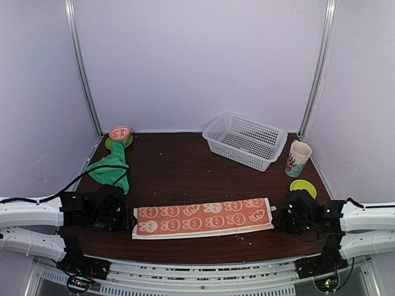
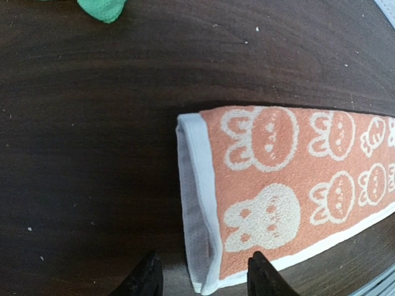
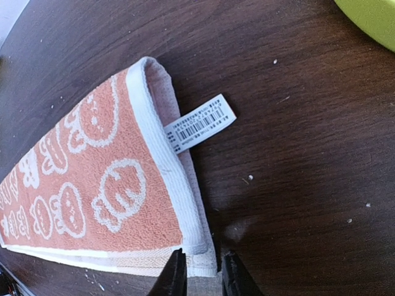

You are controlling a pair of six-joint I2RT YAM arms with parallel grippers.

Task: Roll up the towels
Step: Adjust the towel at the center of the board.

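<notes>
Bunny towel (image 1: 203,219): lying folded long, ready for rolling. Left gripper (image 2: 202,256): gaping astride one end. Right gripper (image 3: 203,254): sitting nearly together at opposite corner, hold unclear.

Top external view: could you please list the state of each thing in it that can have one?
orange bunny towel, folded into a flat strip, not rolled
green towel, crumpled, not rolled
basket, upright, looks empty
cup, upright
left gripper, jaws open astride the orange bunny towel's left end
right gripper, jaws slightly open at its right end
</notes>
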